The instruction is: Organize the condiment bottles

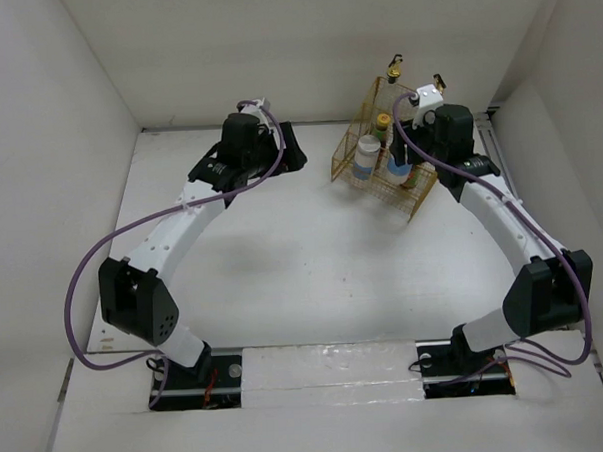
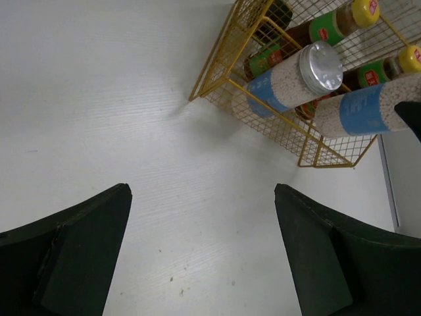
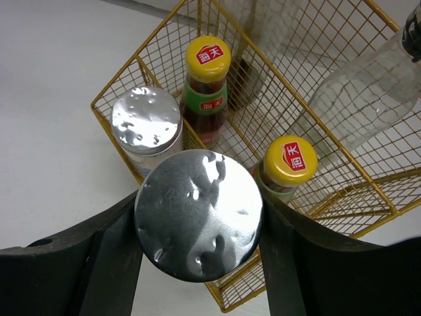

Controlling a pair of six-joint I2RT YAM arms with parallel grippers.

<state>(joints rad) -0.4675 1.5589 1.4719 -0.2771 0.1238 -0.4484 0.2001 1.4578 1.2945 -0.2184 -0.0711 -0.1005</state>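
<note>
The right gripper (image 3: 197,217) is shut on a white-blue jar by its silver lid (image 3: 197,214), at the near corner of the yellow wire rack (image 3: 125,79). I cannot tell if its base rests on the rack floor. In the rack stand the second silver-lidded jar (image 3: 146,122), two yellow-capped sauce bottles (image 3: 208,59) (image 3: 289,160) and a clear glass bottle (image 3: 368,99). The top view shows the right gripper (image 1: 404,163), a jar (image 1: 366,155) and two gold spouts (image 1: 396,70) (image 1: 439,80). The left gripper (image 2: 202,250) is open and empty over bare table, left of the rack (image 2: 217,82); it also shows in the top view (image 1: 290,151).
The rack (image 1: 350,154) stands at the back right of the white table, close to the back wall. White walls enclose the table on the left, back and right. A grey rail (image 1: 498,142) runs along the right edge.
</note>
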